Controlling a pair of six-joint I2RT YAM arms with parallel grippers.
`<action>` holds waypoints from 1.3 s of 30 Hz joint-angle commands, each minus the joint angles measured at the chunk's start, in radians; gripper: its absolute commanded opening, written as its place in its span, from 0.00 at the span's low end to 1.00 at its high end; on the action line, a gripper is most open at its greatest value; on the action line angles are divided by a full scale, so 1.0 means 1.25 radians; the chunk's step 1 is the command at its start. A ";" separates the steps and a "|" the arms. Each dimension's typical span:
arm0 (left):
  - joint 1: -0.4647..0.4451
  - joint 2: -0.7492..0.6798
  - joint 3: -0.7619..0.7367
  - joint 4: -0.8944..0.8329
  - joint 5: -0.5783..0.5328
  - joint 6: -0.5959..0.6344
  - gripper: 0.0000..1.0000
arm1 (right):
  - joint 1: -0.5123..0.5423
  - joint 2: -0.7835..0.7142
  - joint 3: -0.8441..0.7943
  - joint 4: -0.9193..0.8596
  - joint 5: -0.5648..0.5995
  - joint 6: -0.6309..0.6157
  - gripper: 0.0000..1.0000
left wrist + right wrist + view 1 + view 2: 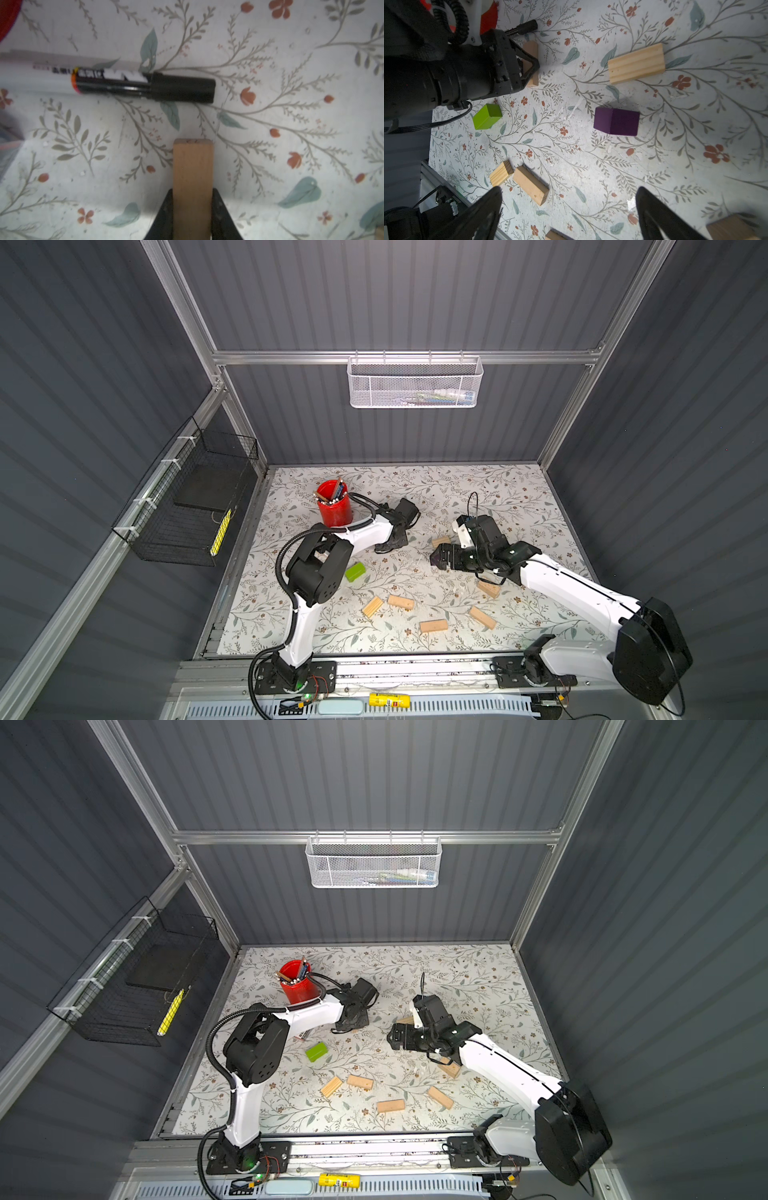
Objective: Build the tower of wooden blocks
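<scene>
My left gripper [193, 191] is shut on a pale wood block [193, 162], which lies on the floral mat. In both top views this gripper [390, 542] [350, 1020] reaches down beside the red cup. The right gripper [569, 193] hangs open and holds nothing, hovering near the purple block [616, 121]; a top view shows it at mid-table [440, 559]. The lime-green block [355, 571] [487, 116] lies by the left arm. Loose pale blocks lie toward the front [372, 606] [401, 602] [433, 626] [482, 617]. A grooved block [636, 63] sits beyond the purple one. No tower is in view.
A red cup [334, 508] full of pens stands at the back left. A black marker [145, 87] lies on the mat just beyond the held block. A white mesh basket [415, 383] hangs on the back wall and a black wire basket [195, 506] on the left wall.
</scene>
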 commanded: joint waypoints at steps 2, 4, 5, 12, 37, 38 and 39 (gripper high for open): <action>-0.019 -0.057 -0.096 -0.027 0.073 0.036 0.18 | 0.003 0.001 0.007 -0.040 -0.003 0.001 0.99; -0.027 -0.085 -0.132 -0.015 0.084 0.043 0.17 | 0.006 0.000 -0.002 -0.041 -0.003 0.008 0.99; -0.032 -0.098 -0.147 -0.013 0.086 0.042 0.17 | 0.011 -0.001 -0.008 -0.042 0.001 0.012 0.99; -0.061 -0.158 -0.215 0.003 0.107 0.013 0.16 | 0.037 -0.022 -0.034 -0.051 0.024 0.045 0.99; -0.088 -0.142 -0.173 -0.017 0.068 -0.003 0.36 | 0.114 -0.038 -0.043 -0.033 0.050 0.061 0.99; -0.088 -0.146 -0.174 -0.013 0.069 0.000 0.36 | 0.115 -0.039 -0.042 -0.036 0.051 0.059 0.99; -0.087 -0.151 -0.178 -0.010 0.068 0.001 0.36 | 0.116 -0.040 -0.038 -0.040 0.051 0.058 0.99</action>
